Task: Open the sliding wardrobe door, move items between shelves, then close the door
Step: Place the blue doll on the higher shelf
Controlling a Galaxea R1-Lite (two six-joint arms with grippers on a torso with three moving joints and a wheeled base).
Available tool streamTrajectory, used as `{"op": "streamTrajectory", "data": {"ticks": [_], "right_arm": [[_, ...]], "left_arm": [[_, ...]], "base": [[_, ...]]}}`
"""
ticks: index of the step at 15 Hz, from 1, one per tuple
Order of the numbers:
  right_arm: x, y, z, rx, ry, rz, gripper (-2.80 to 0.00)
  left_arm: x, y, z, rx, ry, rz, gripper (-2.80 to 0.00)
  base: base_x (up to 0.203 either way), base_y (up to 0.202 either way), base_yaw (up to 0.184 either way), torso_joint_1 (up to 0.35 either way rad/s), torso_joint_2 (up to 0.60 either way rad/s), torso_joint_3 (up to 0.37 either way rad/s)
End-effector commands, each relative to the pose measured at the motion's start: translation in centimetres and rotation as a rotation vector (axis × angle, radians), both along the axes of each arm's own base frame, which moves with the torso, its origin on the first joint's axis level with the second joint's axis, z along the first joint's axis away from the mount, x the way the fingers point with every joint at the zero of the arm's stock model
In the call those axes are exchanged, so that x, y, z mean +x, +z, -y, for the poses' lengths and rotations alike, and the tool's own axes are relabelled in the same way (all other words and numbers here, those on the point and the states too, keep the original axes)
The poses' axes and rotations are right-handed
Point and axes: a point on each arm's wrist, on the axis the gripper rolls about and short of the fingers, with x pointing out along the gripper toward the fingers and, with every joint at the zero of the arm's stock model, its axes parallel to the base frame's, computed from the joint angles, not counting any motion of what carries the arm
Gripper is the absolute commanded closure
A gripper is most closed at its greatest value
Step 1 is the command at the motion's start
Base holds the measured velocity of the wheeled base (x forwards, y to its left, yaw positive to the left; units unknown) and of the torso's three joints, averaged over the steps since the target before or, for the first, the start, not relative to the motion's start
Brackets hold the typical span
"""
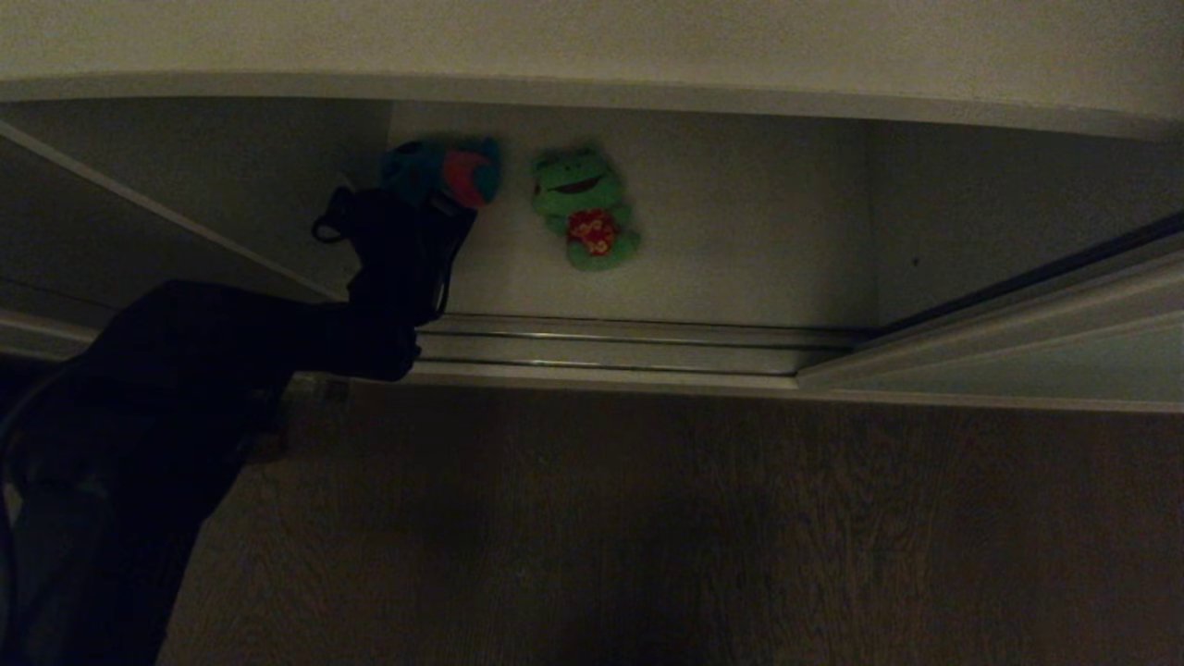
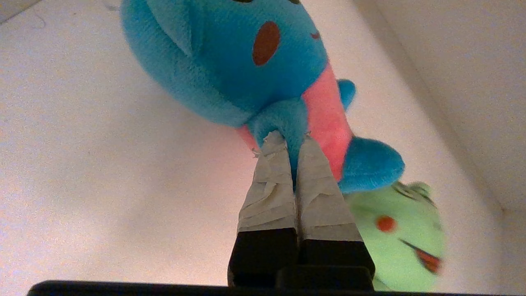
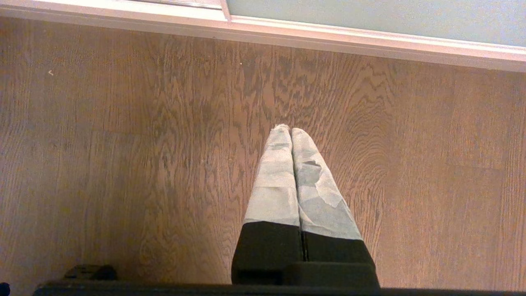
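My left gripper point(image 2: 292, 142) is shut on a small blue limb of the blue plush toy point(image 2: 230, 53), whose pink belly faces the green frog. In the head view the left gripper point(image 1: 442, 211) reaches into the open wardrobe with the blue toy point(image 1: 444, 171) at its tip, over the white shelf point(image 1: 758, 240). The green frog point(image 1: 585, 208) with a red flowered belly lies on that shelf just right of the blue toy, and its face shows beside the fingers as the frog point(image 2: 396, 230). The sliding wardrobe door point(image 1: 1045, 361) stands pushed to the right. My right gripper point(image 3: 291, 130) hangs shut and empty over the floor.
The door's metal tracks point(image 1: 629, 342) run along the front of the opening. A second shelf's white edge point(image 1: 647, 92) runs above. Brown wood floor point(image 1: 647, 536) lies in front. A white side wall point(image 2: 464, 82) stands close to the toys.
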Motion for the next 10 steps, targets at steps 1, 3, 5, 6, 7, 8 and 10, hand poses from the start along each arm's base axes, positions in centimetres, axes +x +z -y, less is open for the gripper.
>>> {"op": "streamTrajectory", "data": {"ticks": [1,3,5,6,7,8,10], "right_arm": [[0.0,0.0,0.0,0.000,0.000,0.004,0.00],[0.0,0.0,0.0,0.000,0.000,0.002,0.00],[0.0,0.0,0.0,0.000,0.000,0.002,0.00],[0.0,0.0,0.0,0.000,0.000,0.003,0.00],[0.0,0.0,0.0,0.000,0.000,0.004,0.00],[0.0,0.0,0.0,0.000,0.000,0.005,0.00],[0.0,0.0,0.0,0.000,0.000,0.004,0.00]], "left_arm": [[-2.2,2.6,0.0,-0.007,-0.006,0.014,0.00],[-3.5,3.4,-0.1,0.010,-0.006,-0.023,0.00],[-4.7,4.0,0.0,0.047,-0.004,-0.061,0.00],[-5.3,4.3,0.4,0.083,-0.001,-0.073,0.00],[-6.0,4.9,0.6,0.104,-0.002,-0.077,0.00],[-6.7,5.4,0.8,0.114,-0.004,-0.075,0.00],[-8.2,6.3,0.7,0.162,0.003,-0.089,0.00]], "base": [[0.000,0.000,0.000,0.000,0.00,0.000],[0.000,0.000,0.000,0.000,0.00,0.000],[0.000,0.000,0.000,0.000,0.00,0.000],[0.000,0.000,0.000,0.000,0.00,0.000],[0.000,0.000,0.000,0.000,0.00,0.000],[0.000,0.000,0.000,0.000,0.00,0.000],[0.000,0.000,0.000,0.000,0.00,0.000]]}}
